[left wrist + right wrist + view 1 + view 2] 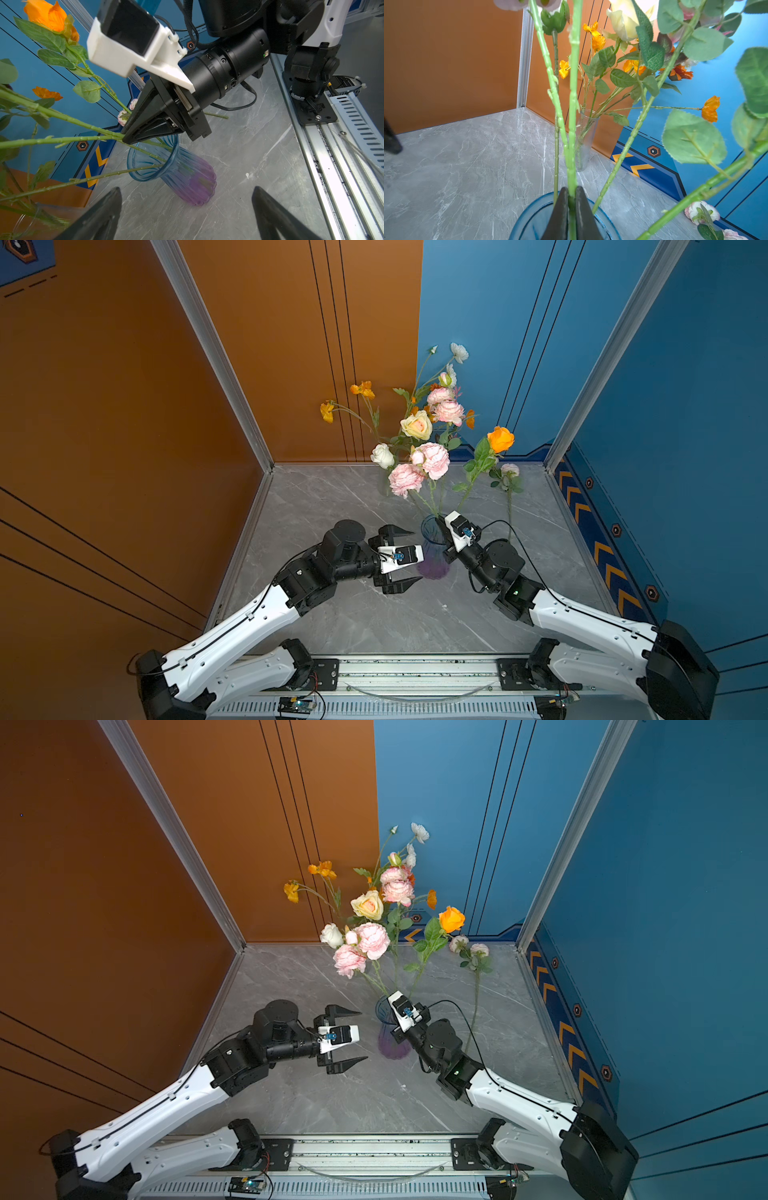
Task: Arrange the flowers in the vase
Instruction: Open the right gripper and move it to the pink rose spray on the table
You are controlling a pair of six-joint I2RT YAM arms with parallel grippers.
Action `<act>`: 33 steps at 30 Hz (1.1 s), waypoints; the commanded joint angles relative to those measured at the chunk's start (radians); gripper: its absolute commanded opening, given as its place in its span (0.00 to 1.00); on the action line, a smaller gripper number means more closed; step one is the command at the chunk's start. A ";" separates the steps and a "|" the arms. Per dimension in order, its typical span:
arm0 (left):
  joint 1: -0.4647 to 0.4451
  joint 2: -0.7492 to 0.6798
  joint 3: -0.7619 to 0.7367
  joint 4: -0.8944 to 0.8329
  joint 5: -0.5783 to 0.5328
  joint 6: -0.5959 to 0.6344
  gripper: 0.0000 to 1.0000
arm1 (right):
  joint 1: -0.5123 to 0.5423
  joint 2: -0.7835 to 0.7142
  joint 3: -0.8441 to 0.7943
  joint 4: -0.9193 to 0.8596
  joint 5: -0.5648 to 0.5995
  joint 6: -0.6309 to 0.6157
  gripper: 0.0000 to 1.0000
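**Stem-insertion step of the flower arrangement.** The right claw (572,189) is clenched on a green stem (573,108) just above the rim of the blue vase (187,178), and the stem's lower end drops inside the mouth. Gripping so low, close to the rim, probably stops the long stem from swinging as it is let down. The left claw (417,556) is released, its jaws spread wide and empty. It sits near the vase without touching it, on the side opposite the right arm, apparently ready to steady the glass should it tip. Of the flowers, pink blooms (434,459) and an orange rose (500,438) stand in the blue vase and lean toward the back wall. Small orange blooms and others stand in a clear vase (586,141) near that wall. One pink-budded flower (478,951) lies flat on the table (332,614) near the right wall, not yet placed. The far side of the vase mouth is crowded with stems, and the right claw takes up its right side. Open table lies in front of both arms. The tall, leaning load likely makes the vase top-heavy, so letting go gently and backing straight out toward the open table seems prudent.
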 commanded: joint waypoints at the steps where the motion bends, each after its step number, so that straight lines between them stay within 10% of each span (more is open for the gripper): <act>1: -0.009 0.010 -0.001 -0.005 0.037 -0.018 0.98 | -0.007 -0.032 -0.007 -0.018 -0.024 0.031 0.11; 23: -0.089 0.047 0.017 -0.046 0.055 -0.005 0.98 | -0.001 -0.111 -0.023 -0.144 -0.026 0.084 0.23; 28: -0.114 0.062 0.027 -0.045 0.081 -0.020 0.98 | -0.006 -0.183 0.004 -0.274 0.219 0.153 0.52; 33: -0.192 0.131 0.031 -0.002 -0.039 -0.053 0.98 | -0.202 -0.142 0.210 -0.792 0.488 0.436 0.74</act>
